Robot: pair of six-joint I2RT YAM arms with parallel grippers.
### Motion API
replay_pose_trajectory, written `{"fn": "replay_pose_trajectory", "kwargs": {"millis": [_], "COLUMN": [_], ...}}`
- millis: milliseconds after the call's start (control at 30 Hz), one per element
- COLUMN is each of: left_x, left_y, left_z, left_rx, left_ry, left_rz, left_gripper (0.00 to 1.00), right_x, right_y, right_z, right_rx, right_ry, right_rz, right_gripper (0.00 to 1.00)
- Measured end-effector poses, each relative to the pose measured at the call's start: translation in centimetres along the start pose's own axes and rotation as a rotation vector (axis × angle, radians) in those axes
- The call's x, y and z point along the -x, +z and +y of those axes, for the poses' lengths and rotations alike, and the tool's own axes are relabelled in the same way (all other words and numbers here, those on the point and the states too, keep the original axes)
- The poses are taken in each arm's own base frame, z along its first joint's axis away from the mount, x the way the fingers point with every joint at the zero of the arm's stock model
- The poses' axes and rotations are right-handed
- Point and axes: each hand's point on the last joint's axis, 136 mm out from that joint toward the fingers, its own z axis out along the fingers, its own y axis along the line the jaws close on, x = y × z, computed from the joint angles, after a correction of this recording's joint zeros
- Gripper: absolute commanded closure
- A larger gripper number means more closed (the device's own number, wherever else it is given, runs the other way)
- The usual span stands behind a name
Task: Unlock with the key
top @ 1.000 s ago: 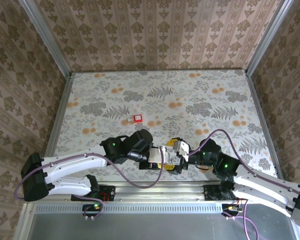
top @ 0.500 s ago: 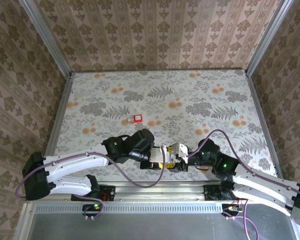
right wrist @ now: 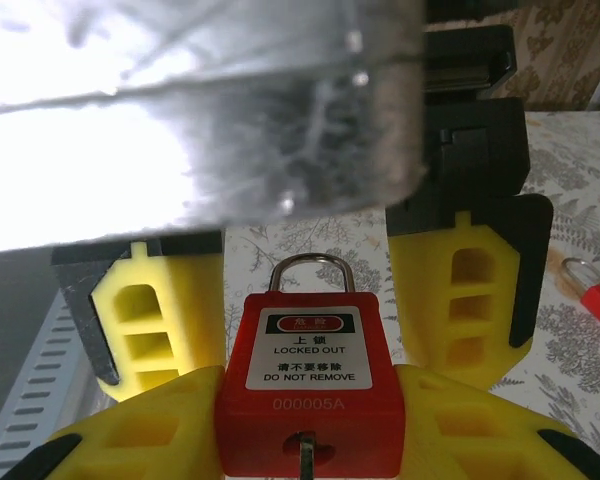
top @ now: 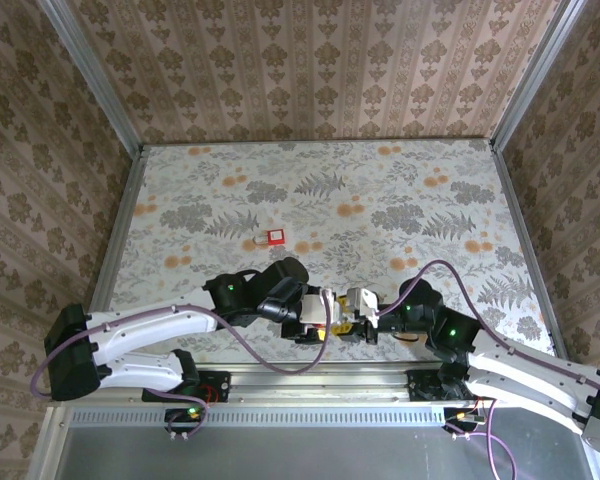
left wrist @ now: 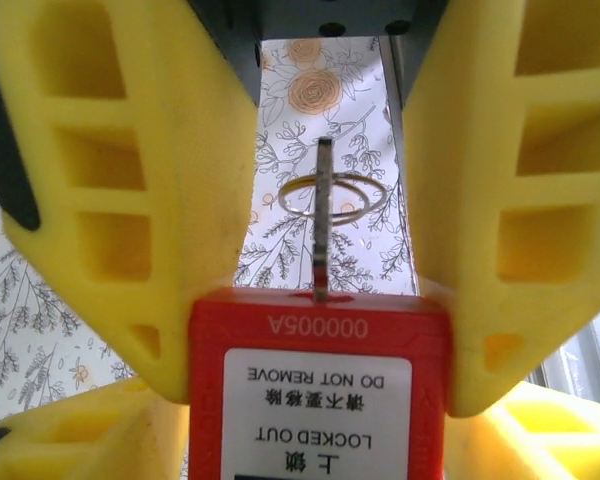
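I see my left pincer (left wrist: 320,420) opening around the padlock (right wrist: 310,350). The right pincer (right wrist: 310,400), eased closer since, is at its key, grip unclear. A spare lock (top: 275,236) lies beyond.

left arm (top: 150,325): jaws opening | right arm (top: 520,370): jaws facing, tip-to-tip

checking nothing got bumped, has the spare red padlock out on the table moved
No. The spare red padlock lies where it did, just left of the same orange flower in the table print.
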Motion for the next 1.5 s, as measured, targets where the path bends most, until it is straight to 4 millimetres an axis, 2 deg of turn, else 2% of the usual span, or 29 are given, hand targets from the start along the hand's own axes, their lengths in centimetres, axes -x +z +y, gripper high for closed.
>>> {"fn": "replay_pose_trajectory", "kwargs": {"millis": [100,267,400,433,533,667,900,1033,1267,1500], "left_x": [-0.2,-1.4,-1.1,-1.0,-0.9,-1.2,-1.1,-0.9,-1.8,-1.2], "left_y": [-1.2,-4.7,-6.3,-6.4,-6.3,-5.6,-6.3,-6.3,-4.3,-4.4], "left_z": [0.6,1.4,1.0,0.9,0.7,1.2,2.7,3.4,3.3,2.8], "left_rx": [0.055,0.177,0.201,0.197,0.164,0.119,0.102,0.068,-0.039,-0.107], "left_ry": [-0.050,-0.184,-0.249,-0.264,-0.309,-0.383,-0.482,-0.544,-0.686,-0.735], "left_rz": [-0.066,-0.238,-0.363,-0.384,-0.415,-0.421,-0.472,-0.498,-0.459,-0.475], "left_gripper": [0.01,0.00,0.01,0.04,0.11,0.24,0.34,0.43,0.49,0.57], "right_x": [0.5,0.5,0.5,0.5,0.5,0.5,0.5,0.5,0.5,0.5], "right_y": [-0.3,-0.4,-0.4,-0.4,-0.4,-0.4,-0.4,-0.4,-0.4,-0.4], "right_z": [-0.2,-0.6,-0.7,-0.7,-0.8,-0.8,-0.7,-0.7,-0.7,-0.7], "right_rx": [-0.018,-0.039,-0.046,-0.047,-0.047,-0.047,-0.047,-0.047,-0.047,-0.047], "right_ry": [-0.009,-0.011,-0.010,-0.009,-0.008,-0.008,-0.007,-0.008,-0.008,-0.008], "right_rz": [-0.015,-0.016,-0.015,-0.015,-0.015,-0.015,-0.014,-0.016,-0.015,-0.015], "right_gripper": [0.86,0.89,0.89,0.89,0.89,0.89,0.90,0.90,0.91,0.91]}}
